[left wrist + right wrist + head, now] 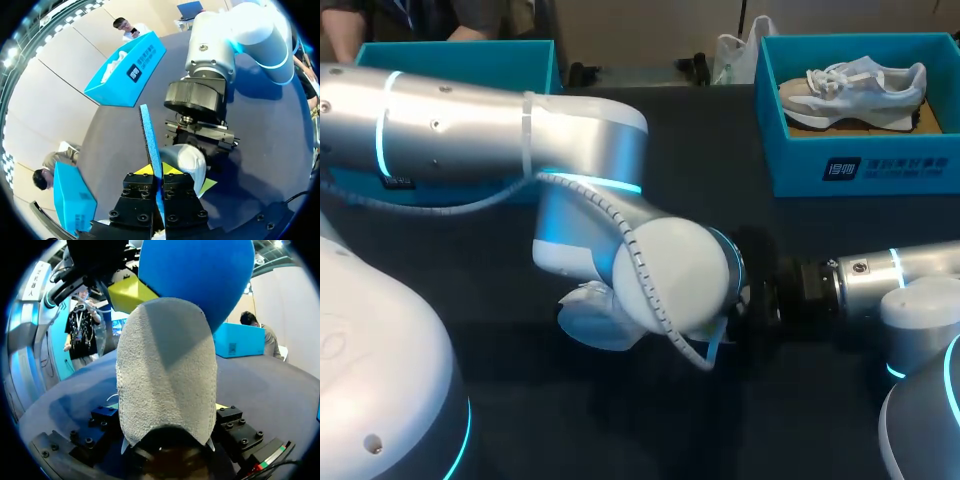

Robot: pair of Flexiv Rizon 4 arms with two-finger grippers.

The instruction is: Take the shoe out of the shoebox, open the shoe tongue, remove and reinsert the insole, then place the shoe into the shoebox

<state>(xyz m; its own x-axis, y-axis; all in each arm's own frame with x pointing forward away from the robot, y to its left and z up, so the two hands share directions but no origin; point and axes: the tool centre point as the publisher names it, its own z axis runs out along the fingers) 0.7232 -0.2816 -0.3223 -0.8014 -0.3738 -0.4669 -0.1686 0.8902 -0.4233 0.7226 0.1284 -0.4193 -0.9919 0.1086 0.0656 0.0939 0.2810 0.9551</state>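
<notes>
The left gripper (159,170) pinches the thin blue foam insole (149,135) on edge, presumably so it slides past the mouth of the shoe (167,365), whose grainy grey upper the right gripper (167,406) clamps steady at the middle of the table (650,430), well apart from the teal cardboard shoebox (865,165) at far right

Dark counter (700,150) is running across the whole head view, matte and slightly wrinkled, also showing in the left wrist view (280,125) and the right wrist view (260,385). A teal box (860,165) is sitting at the far right corner, open on top, dark print on its front wall. A grey-white sneaker (855,90) is lying inside it on its sole, laces up, resting on a brown liner (925,118). The same box (125,70) is showing in the left wrist view, with something white inside.
</notes>
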